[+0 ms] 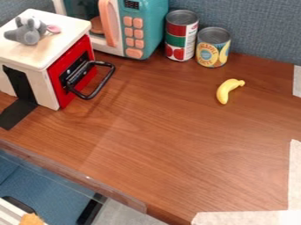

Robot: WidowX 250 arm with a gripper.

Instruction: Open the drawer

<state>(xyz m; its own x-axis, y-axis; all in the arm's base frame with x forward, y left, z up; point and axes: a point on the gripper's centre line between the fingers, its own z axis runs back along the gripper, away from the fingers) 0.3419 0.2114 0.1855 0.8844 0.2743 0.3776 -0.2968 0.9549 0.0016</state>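
Observation:
The drawer (71, 69) has a red front set in a small white and wooden box (42, 37) at the upper left of the camera view. Its black loop handle (104, 82) sticks out to the right over the table. The red front sits about flush with the box, so the drawer looks closed. A grey plush mouse (27, 31) lies on top of the box.
A teal toy microwave (144, 26) stands behind the box, with two cans (181, 37) (213, 47) to its right. A yellow toy banana (228, 90) lies right of centre. The table's front edge (88, 178) slants across the lower left.

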